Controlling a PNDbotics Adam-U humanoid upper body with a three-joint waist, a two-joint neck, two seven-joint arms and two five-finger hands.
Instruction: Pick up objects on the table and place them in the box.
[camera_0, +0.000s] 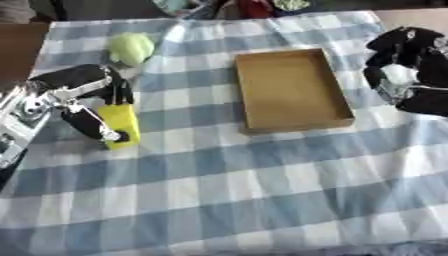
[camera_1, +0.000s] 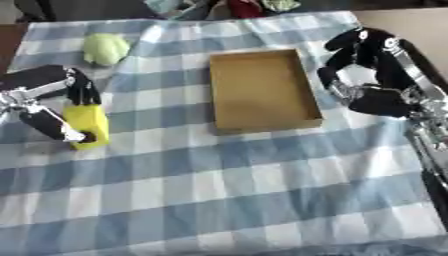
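A yellow block-shaped object (camera_0: 121, 123) stands on the checked cloth at the left. My left hand (camera_0: 83, 100) is around it, fingers behind its top and the thumb curled along its front left side. A pale green rounded object (camera_0: 131, 48) lies farther back on the left. The shallow brown cardboard box (camera_0: 332, 90) sits open and empty in the middle. My right hand (camera_1: 367, 75) hovers just right of the box, its fingers curled and holding nothing.
A blue and white checked cloth (camera_0: 227, 190) covers the table. Coloured items lie beyond the far edge (camera_0: 254, 6). Bare brown table shows at the far left (camera_0: 17, 45) and far right corners.
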